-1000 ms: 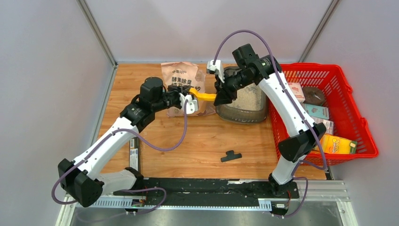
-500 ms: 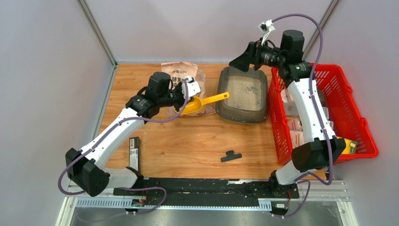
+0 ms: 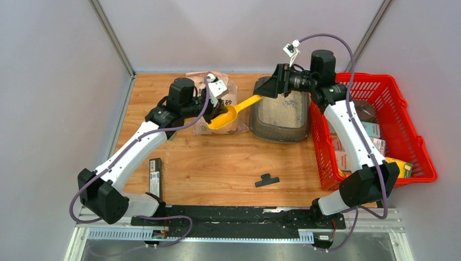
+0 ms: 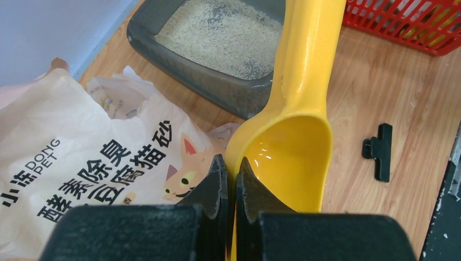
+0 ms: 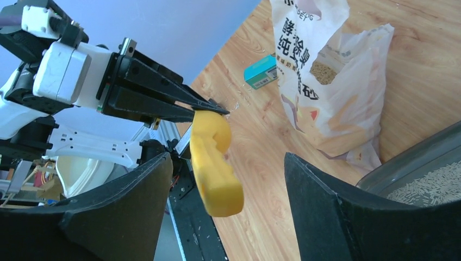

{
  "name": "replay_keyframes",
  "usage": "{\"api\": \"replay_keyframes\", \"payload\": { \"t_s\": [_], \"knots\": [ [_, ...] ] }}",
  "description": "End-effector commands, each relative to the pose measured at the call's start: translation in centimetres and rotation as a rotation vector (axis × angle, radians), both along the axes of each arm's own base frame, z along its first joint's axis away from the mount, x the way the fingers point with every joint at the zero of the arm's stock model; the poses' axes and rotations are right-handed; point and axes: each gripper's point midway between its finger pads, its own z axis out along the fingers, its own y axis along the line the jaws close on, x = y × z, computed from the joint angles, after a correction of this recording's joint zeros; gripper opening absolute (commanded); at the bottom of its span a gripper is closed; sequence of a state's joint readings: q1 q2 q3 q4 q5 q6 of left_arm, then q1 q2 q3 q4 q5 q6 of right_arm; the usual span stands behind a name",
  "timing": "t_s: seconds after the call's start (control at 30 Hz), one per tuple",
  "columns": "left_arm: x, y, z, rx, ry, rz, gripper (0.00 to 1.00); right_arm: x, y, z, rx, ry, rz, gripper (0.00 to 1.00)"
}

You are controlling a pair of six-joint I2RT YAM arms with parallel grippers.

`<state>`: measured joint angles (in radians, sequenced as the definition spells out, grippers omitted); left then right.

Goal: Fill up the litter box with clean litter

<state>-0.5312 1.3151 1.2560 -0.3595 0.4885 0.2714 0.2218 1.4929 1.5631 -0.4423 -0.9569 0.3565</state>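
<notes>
A wood-grain tabletop carries one litter box, a dark translucent tray with rounded corners, between one crinkled printed bag and one red mesh basket. Clean litter, pale fine granules, lies in it. The left hand pinches the bowl rim of one glossy yellow scoop. The right hand stands wide, either side of the handle without touching it.
</notes>
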Motion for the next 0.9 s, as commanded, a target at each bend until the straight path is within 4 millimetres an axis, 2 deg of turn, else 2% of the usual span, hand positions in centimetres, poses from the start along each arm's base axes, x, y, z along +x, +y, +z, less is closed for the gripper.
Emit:
{"api": "replay_keyframes", "payload": {
  "t_s": [0.0,0.27,0.63,0.87],
  "knots": [
    [0.9,-1.1,3.9,-0.109,-0.048,-0.005,0.00,-1.9,0.2,1.7,0.012,-0.047,0.011,0.77],
    [2.0,-1.8,4.2,-0.133,-0.043,0.011,0.00,-2.8,1.5,0.9,0.006,-0.033,0.056,0.68],
    [2.2,-2.1,4.1,-0.134,-0.046,0.000,0.00,-2.0,2.2,0.9,0.021,-0.032,0.065,0.56],
    [2.4,-2.5,4.1,-0.140,-0.036,-0.013,0.00,-1.9,2.4,0.6,0.021,-0.028,0.069,0.56]
  ]
}}
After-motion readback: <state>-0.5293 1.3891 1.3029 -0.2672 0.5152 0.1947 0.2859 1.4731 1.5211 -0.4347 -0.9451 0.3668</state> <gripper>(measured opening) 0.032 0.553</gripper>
